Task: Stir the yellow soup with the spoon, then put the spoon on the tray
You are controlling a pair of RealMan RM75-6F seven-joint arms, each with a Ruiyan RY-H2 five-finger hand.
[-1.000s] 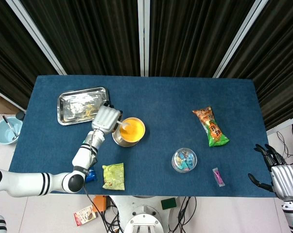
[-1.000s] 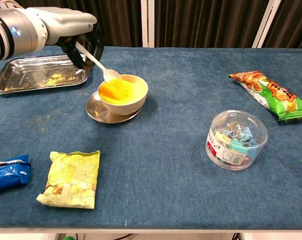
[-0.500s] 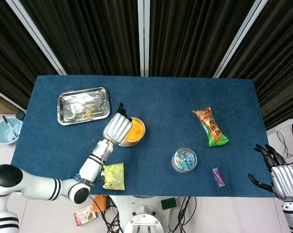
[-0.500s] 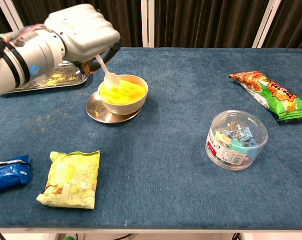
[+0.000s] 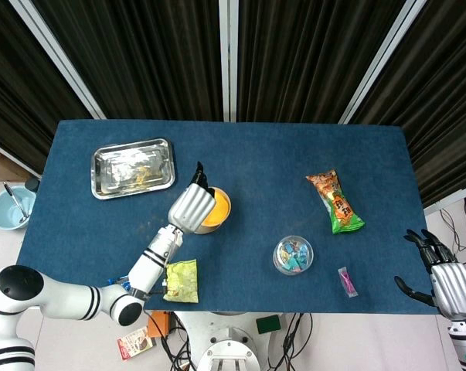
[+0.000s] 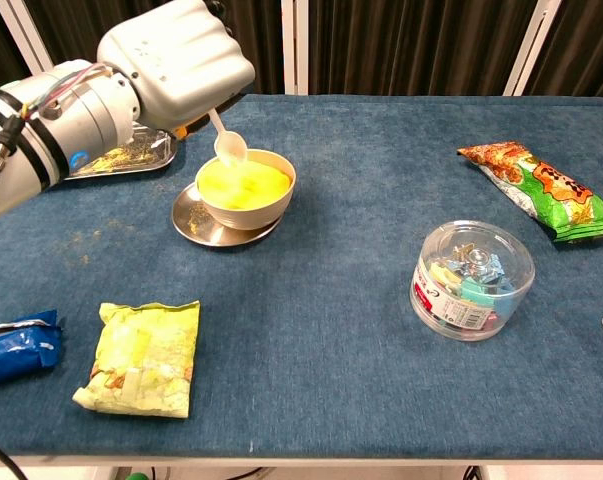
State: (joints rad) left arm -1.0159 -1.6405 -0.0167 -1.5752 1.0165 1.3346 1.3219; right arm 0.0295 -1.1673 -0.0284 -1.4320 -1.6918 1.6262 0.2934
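One spoon (image 6: 226,140) steeply tilted, scoop down over soup (image 6: 243,184), left hand (image 6: 176,60) fingers gripping handle.

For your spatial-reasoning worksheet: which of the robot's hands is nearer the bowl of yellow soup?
Left. The left hand hovers over the bowl, holding the spoon; the right hand is off the table's right edge.

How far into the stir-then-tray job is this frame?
Mid-stir, by the look of it. The left hand holds the spoon, its tip at the yellow soup in the bowl. Whether stirring is complete can't be told. Left: setting the spoon on the tray, which holds no spoon. The right hand hangs open off the table's edge.
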